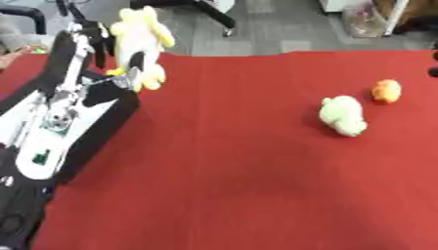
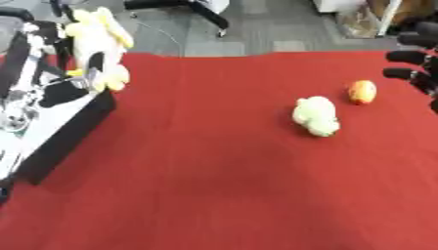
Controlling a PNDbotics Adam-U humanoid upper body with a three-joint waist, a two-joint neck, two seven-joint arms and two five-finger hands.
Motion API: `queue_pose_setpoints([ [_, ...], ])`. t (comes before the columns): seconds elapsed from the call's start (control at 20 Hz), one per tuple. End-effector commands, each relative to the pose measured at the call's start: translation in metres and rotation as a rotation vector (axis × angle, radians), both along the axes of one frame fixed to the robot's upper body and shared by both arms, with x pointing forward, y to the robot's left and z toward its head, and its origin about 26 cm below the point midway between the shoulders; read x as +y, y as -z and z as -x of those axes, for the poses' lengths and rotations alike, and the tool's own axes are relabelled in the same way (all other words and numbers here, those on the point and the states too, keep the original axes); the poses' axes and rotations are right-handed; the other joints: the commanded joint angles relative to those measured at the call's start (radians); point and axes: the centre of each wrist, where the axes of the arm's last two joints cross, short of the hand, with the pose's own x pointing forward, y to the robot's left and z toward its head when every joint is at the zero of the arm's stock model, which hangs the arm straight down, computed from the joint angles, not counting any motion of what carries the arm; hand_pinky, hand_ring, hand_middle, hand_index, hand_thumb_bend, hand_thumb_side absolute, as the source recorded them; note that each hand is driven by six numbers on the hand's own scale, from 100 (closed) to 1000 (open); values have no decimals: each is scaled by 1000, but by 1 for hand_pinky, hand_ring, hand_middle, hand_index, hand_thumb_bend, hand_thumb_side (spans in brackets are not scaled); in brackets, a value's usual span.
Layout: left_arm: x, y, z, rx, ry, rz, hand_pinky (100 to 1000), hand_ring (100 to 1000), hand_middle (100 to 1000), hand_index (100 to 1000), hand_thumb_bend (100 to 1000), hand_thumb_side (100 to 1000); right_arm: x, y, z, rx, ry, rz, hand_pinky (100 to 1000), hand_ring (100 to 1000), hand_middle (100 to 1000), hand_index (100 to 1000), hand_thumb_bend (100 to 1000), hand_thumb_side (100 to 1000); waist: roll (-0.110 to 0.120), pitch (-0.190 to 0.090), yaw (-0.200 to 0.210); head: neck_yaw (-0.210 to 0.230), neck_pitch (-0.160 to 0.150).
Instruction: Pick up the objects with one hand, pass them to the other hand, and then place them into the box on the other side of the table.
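Above the black box point(image 1: 94, 141) at the red table's point(image 1: 239, 185) left side, the left hand point(image 1: 102, 49) has its fingers curled round a yellow plush toy point(image 1: 141, 36). Right of the box lie a pale green plush point(image 1: 344, 115) and an orange toy point(image 1: 386, 91). The right hand point(image 2: 415, 58) hovers beyond them, fingers spread.

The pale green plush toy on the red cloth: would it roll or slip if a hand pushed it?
The green plush toy looks soft and lumpy, so it would probably squash and flop rather than roll. Its fuzzy surface on the red cloth likely drags instead of sliding. It seems light.
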Motion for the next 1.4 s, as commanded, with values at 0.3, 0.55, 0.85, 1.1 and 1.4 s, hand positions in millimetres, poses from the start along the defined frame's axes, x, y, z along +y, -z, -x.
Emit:
queue_pose_setpoints([
  [0.3,99,5,17,138,-462,-258,445,243,369,523,219,360,-3,-1,5,1,1,49,743,770,754,805,100,593,21,-34,2,60,-2],
  [0.55,136,22,15,336,-618,-354,594,454,500,657,351,528,-3,1,6,12,1,51,743,770,754,804,100,595,23,-36,-3,102,-2],
  [0.85,147,29,6,447,-636,-353,695,627,709,838,655,675,-2,2,6,19,-7,51,743,769,753,804,100,597,23,-36,-9,119,-2],
  [1.1,142,17,6,378,-633,-304,690,659,753,878,753,717,-3,2,6,18,-5,51,743,769,753,804,100,595,24,-35,-10,117,-2],
  [1.4,111,-20,10,117,-541,-155,576,590,711,856,744,705,-7,3,7,18,16,63,745,774,760,806,100,595,22,-34,-7,92,-2],
])
